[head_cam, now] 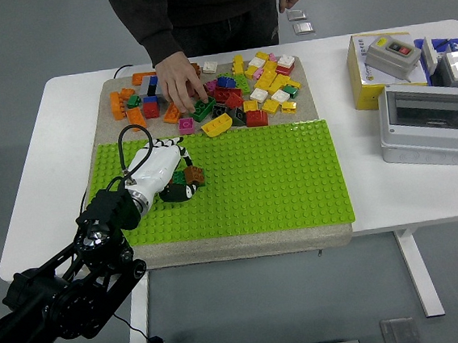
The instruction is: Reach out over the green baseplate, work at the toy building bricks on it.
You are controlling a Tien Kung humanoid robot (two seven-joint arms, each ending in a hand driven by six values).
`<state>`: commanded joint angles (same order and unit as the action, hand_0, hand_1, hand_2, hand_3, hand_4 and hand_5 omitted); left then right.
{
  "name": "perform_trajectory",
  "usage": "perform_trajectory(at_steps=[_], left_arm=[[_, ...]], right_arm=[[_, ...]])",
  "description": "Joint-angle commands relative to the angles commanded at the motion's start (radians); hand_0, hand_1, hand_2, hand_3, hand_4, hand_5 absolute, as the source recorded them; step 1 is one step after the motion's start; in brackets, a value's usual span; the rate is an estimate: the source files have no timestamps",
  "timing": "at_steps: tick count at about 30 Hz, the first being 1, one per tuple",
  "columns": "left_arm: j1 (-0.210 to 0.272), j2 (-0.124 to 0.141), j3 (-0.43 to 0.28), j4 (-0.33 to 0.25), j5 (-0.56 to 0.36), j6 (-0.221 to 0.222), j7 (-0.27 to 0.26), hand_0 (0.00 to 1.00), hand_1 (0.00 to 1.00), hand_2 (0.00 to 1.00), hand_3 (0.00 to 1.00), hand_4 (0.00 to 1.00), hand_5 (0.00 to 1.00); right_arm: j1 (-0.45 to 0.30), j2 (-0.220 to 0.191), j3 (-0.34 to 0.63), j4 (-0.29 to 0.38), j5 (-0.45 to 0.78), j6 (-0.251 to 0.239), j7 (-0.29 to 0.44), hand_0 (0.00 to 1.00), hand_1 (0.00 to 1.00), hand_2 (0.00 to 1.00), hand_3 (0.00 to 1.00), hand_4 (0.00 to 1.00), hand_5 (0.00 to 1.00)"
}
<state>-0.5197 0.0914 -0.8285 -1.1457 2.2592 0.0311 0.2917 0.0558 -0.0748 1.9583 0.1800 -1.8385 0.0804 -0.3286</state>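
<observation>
A: Head view: where do the bricks being worked on sit?

B: A short row of joined bricks [187, 176], brown and green showing, sits on the green baseplate [278, 175], in its left part near the far edge. The baseplate lies on a beige board [244, 244] on the white counter [394, 196].

A: What is the robot doing with them?

B: The left hand [161, 171], white with dark fingertips, lies over the row's left end, fingers curled down around it. It appears to grip the bricks, probably to press them onto the studs or to pull them free; which one cannot be told. The black arm comes in from the lower left. The right hand is not in view.

A: What else is nearby?

B: Beyond the baseplate, a loose pile of coloured bricks [237, 85] lies on the board's far part, likely as a supply. A person stands at the far side, and the person's hand [178, 77] reaches down into that pile, fingers on a green brick [203, 108], apart from the robot's hand.

A: And to the right?

B: A grey plastic enclosure [429, 124] and a yellow box [382, 72] rest well apart from the bricks.
</observation>
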Motion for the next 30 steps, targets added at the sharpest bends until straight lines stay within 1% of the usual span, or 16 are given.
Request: perform_trajectory(at_steps=[7,13,17,23,30], left_arm=[[0.003,0.000,-0.016,0.003,0.003,0.004,-0.003,0.998,0.959,0.966,0.564,0.647,0.249],[0.007,0.002,-0.039,-0.009,-0.012,0.006,-0.009,0.998,0.958,0.965,0.564,0.648,0.251],[0.005,-0.004,-0.036,-0.007,-0.044,0.010,-0.018,0.998,0.958,0.965,0.564,0.648,0.251],[0.002,-0.018,-0.027,0.013,-0.080,0.016,-0.029,0.998,0.959,0.967,0.565,0.649,0.252],[-0.006,-0.030,-0.023,0.041,-0.106,0.041,-0.052,0.998,0.956,0.963,0.566,0.649,0.252]], right_arm=[[-0.002,0.001,0.000,0.000,0.000,0.000,-0.001,0.695,0.621,0.611,0.702,0.332,0.892],[-0.004,0.002,0.002,0.000,-0.003,0.001,-0.002,0.694,0.621,0.610,0.701,0.334,0.894],[-0.003,0.002,0.002,0.000,-0.005,0.001,-0.002,0.694,0.621,0.610,0.701,0.334,0.894],[0.001,0.003,-0.001,0.000,-0.002,0.000,-0.002,0.694,0.621,0.610,0.702,0.335,0.894],[0.005,0.004,-0.004,0.000,0.001,-0.001,-0.001,0.695,0.622,0.609,0.702,0.336,0.893]])
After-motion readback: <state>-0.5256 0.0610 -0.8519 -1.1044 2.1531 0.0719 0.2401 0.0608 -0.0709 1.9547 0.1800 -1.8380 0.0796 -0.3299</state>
